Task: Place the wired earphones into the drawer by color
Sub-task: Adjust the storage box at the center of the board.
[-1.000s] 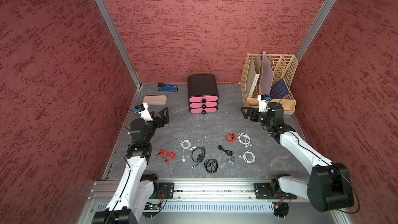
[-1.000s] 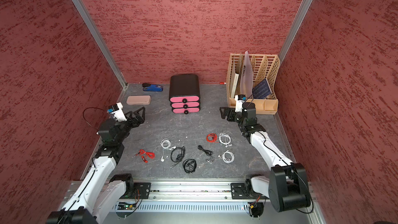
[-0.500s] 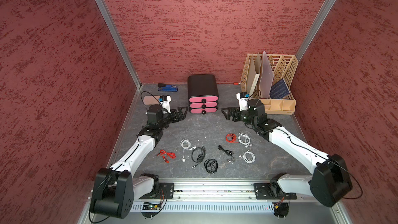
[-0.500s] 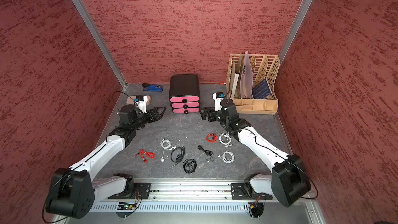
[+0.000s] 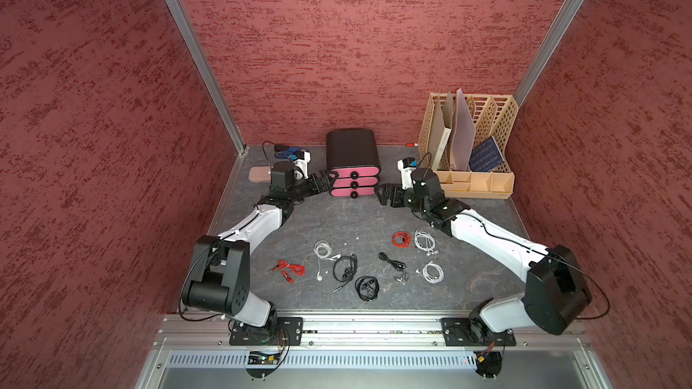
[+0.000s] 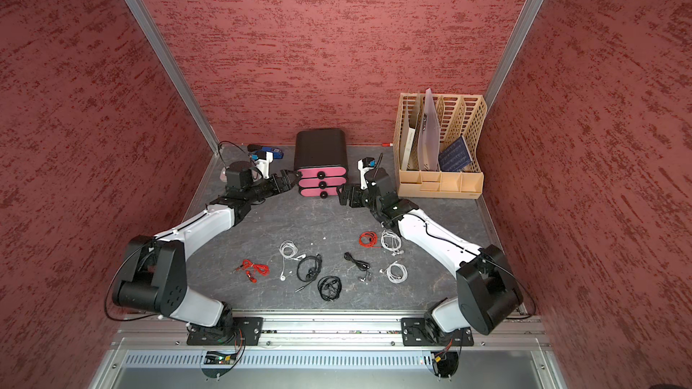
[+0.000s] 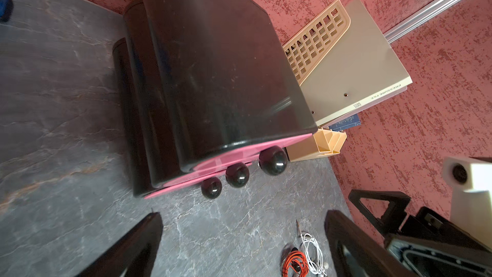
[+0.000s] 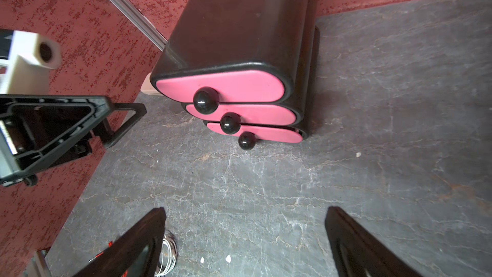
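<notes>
Right wrist view gives the best look at the drawer [image 8: 239,22]: 3 pink fronts, all shut, each with a glossy round knob [image 8: 205,100]. Left wrist view only catches those fronts edge-on and mostly shows the cabinet's black side. It does pick up the beige file rack [image 7: 314,41] behind, which the right wrist misses.

Only the top views show all 8 wired earphones [image 5: 369,289]. They're scattered on the desk [image 5: 337,218] nearer the robot's base, well apart from the drawer: 2 red, 3 white, 3 black.

The left gripper [image 5: 325,180] sits just beside one front corner of the drawer and the right gripper [image 5: 385,194] just beside the other. Both are spread wide with nothing in them.

Handling guess: the earphones look super light and floppy, so I'd pinch a coil where the loops bunch up. Grab a single strand or a bud and it probably unravels and drags.

The cabinet looks light too, so pulling a slick knob could slide the whole thing. I'd brace it with 1 gripper and pull with the other.
</notes>
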Controlling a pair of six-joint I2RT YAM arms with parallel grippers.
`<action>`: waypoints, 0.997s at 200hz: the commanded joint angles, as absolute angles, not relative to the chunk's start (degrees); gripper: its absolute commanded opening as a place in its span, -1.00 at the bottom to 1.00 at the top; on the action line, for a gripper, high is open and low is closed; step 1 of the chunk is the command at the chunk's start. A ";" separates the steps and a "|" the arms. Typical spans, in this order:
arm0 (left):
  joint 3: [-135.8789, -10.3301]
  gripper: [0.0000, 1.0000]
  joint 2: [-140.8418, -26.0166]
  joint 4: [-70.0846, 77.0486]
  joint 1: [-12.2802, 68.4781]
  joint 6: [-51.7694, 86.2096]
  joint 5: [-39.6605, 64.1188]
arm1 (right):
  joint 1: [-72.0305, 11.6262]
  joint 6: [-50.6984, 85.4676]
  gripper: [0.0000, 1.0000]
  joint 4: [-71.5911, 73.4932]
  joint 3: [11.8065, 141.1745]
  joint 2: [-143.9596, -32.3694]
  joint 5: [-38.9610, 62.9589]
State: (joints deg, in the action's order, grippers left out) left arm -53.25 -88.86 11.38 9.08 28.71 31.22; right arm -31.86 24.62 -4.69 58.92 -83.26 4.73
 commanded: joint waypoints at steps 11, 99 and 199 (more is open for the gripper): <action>-56.76 0.99 -91.88 12.48 9.47 29.70 32.12 | -32.76 23.05 0.97 -5.08 61.76 -85.13 2.30; -62.70 0.99 -96.50 11.34 12.01 28.35 32.52 | -34.52 22.59 0.91 -4.31 63.91 -88.64 2.74; -62.40 0.99 -95.54 10.29 15.55 28.64 31.74 | -34.81 20.91 0.63 -3.41 67.76 -92.43 1.34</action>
